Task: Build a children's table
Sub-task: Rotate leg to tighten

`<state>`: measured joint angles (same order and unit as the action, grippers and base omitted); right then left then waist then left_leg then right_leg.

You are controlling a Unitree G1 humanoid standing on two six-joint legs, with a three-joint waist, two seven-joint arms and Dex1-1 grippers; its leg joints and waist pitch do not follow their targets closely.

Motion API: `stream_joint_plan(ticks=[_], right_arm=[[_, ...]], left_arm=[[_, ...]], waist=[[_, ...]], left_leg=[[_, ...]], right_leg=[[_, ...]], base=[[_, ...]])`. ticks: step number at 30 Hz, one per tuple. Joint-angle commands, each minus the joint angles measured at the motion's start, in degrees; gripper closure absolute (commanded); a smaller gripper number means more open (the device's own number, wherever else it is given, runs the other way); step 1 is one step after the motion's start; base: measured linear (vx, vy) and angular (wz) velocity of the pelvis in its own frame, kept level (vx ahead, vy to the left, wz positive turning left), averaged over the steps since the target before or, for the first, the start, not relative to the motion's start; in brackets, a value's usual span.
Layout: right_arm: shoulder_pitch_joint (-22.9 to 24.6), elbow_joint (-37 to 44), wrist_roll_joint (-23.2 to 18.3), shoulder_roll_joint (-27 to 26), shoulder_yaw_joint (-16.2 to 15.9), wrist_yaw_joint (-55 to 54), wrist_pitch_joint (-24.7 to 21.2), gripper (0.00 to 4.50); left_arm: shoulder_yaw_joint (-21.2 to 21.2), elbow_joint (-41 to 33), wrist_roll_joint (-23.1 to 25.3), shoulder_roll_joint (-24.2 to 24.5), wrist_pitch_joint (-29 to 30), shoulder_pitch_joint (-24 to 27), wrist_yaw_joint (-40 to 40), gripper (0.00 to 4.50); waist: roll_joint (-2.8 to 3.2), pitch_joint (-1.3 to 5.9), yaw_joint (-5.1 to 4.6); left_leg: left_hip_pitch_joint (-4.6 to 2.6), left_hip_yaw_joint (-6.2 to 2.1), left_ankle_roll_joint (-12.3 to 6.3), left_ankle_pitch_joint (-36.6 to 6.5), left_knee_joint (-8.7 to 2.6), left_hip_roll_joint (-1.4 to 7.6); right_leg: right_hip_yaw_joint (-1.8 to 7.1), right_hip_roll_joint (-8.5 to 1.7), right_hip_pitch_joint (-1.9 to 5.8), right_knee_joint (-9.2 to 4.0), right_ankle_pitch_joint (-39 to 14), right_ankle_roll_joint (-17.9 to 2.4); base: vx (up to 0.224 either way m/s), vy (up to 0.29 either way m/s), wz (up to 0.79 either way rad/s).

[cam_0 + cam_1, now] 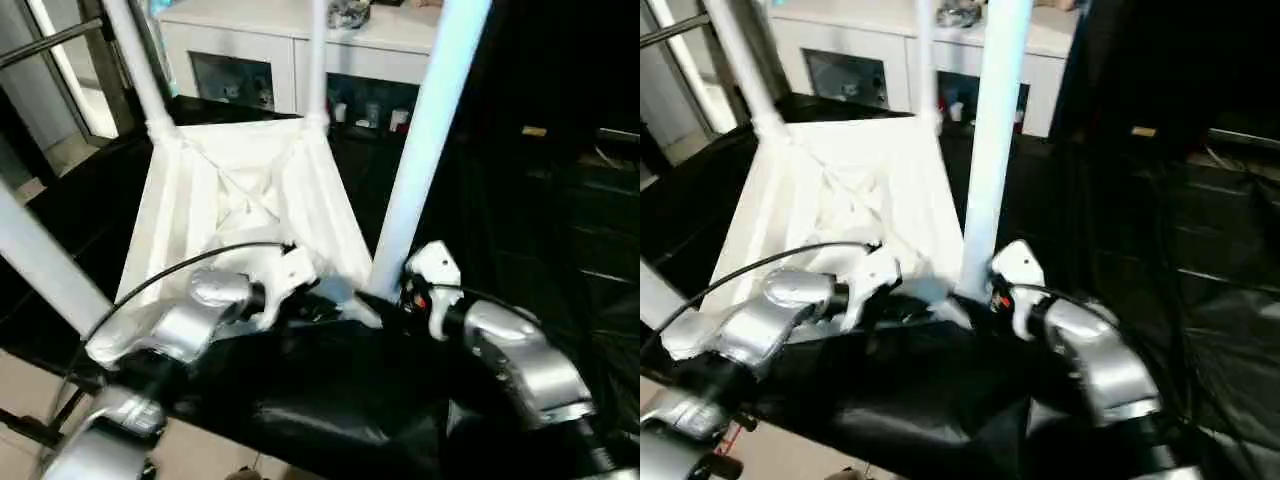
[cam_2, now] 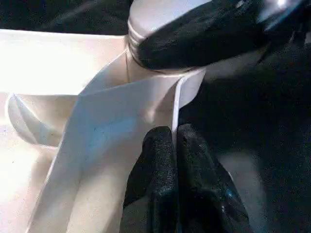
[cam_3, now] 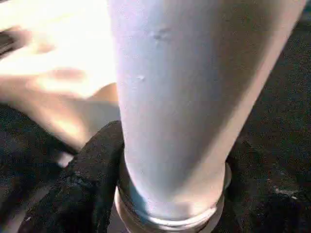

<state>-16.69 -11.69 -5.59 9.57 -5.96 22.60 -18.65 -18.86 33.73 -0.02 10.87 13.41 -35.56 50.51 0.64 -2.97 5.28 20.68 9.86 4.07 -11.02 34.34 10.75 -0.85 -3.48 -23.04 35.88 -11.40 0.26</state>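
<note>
While looking down from the head, seeing the children's table (image 1: 240, 190) lying upside down on the black-draped tabletop (image 1: 330, 400), ribbed underside facing up, four legs standing up from the corners, a white cabinet (image 1: 260, 30) behind. Working, by the look of it, on seating the near right leg (image 1: 425, 150), with the left gripper (image 1: 305, 290) reaching to the near edge of the top and the right gripper (image 1: 395, 295) at the foot of that leg. Judging the step as calling for a steady top and an upright leg: keeping the left pinch firm so the top is not swivelling, keeping the leg square to its socket, and turning without leaning, so as not to be crossing any thread. Looking along the left wrist, getting what the head view is hiding: the left gripper (image 2: 174, 133) pressed together on the thin rim wall (image 2: 141, 111) just beside the corner, and a black finger (image 2: 204, 39) of the right gripper lying across the leg's base. Looking along the right wrist, getting the leg (image 3: 184, 97) close up, the right gripper clasping it low down, one finger (image 3: 92, 179) touching the ridged collar (image 3: 165, 218), apparently not yet sunk fully home.
</note>
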Motion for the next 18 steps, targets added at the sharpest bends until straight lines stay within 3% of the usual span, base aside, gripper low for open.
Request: stream_joint_plan(ticks=[1,4,5,7,9,11,12,17,18], right_arm=[[1.83,-3.08,1.44,-1.9,-3.16,-2.32,-2.87,1.78],[-0.59,-7.21,2.76,-6.56,-4.35,-6.94,-1.68,1.78],[-1.0,-7.77,3.06,-6.98,-4.98,-6.78,-0.92,1.78],[-1.58,-7.49,1.19,-8.18,-4.91,-3.78,-0.49,1.22],[-1.95,-6.48,-0.1,-8.29,-4.38,-0.95,-0.86,1.06],[-2.11,-5.83,-0.23,-7.69,-4.6,0.35,-0.51,0.86],[-2.31,-4.93,0.23,-5.57,-5.29,2.23,-0.06,0.72],[-2.32,-2.26,-1.39,1.56,-5.63,11.69,1.15,0.72],[-2.09,-1.5,-1.84,2.96,-5.59,14.05,1.57,0.72]], left_arm=[[3.36,1.06,-0.8,-2.24,0.44,-2.04,-7.75,4.5],[3.8,1.76,-1.32,-7.16,0.91,-3.46,-11.84,4.5],[3.55,1.66,-1.33,-7.74,0.69,-3.47,-11.76,4.5],[1.96,1.47,-0.07,-7.91,-1.21,-3.02,-10.46,4.5],[0.89,1.13,0.97,-6.92,-3.08,-2.29,-8.13,4.5],[0.38,0.64,1.11,-6.06,-3.73,-1.74,-6.63,4.5],[-0.04,-0.71,0.8,-4.2,-4.21,-0.59,-4.31,4.5],[-0.7,-6.13,-0.6,2.02,-6.08,3.98,4.28,4.5],[-0.71,-7.04,-0.71,3.32,-5.71,4.84,5.54,4.5]], waist=[[-0.75,2.63,0.08],[-0.36,2.65,-0.22],[-0.57,2.72,-0.2],[-0.53,2.77,-0.04],[-0.53,2.95,0.01],[-0.5,2.98,0.08],[-0.79,2.94,0.02],[-0.58,3.03,-0.02],[-0.45,3.11,-0.02]], left_leg=[[-0.48,-0.86,2.18,-16.35,-5.01,1.47],[-0.22,-0.93,1.99,-15.91,-5.15,1.44],[-0.22,-0.93,1.82,-15.37,-5.14,1.43],[-0.03,-0.82,0.83,-14.08,-5.03,1.44],[0.02,-0.75,0.14,-13.03,-4.95,1.41],[0.11,-0.76,-0.38,-12.13,-4.99,1.47],[0.17,-0.72,-0.4,-11.98,-5.05,1.47],[0.1,-0.77,-0.86,-11.78,-5.06,1.87],[0.14,-0.67,-1.17,-10.98,-5.01,2.0]], right_leg=[[1.94,-4.01,1.87,-5.85,-21.7,-8.02],[1.96,-4.0,1.87,-5.83,-20.21,-8.31],[1.95,-3.93,2.09,-5.87,-19.16,-8.15],[2.07,-3.92,2.26,-5.62,-15.87,-8.38],[2.05,-3.86,2.41,-5.52,-14.42,-8.37],[2.01,-3.91,2.5,-5.48,-13.3,-8.59],[1.96,-3.9,2.56,-5.56,-13.83,-8.58],[1.99,-4.08,2.6,-5.4,-13.69,-8.93],[2.02,-4.0,2.58,-5.18,-11.58,-9.53]], base=[[0.0,0.0,0.0],[0.0,0.0,0.0],[0.0,0.0,0.0],[0.0,0.0,0.0],[0.0,0.0,0.0],[0.0,0.0,0.0],[0.0,0.0,0.0],[0.0,0.0,0.0],[0.0,0.0,0.0]])
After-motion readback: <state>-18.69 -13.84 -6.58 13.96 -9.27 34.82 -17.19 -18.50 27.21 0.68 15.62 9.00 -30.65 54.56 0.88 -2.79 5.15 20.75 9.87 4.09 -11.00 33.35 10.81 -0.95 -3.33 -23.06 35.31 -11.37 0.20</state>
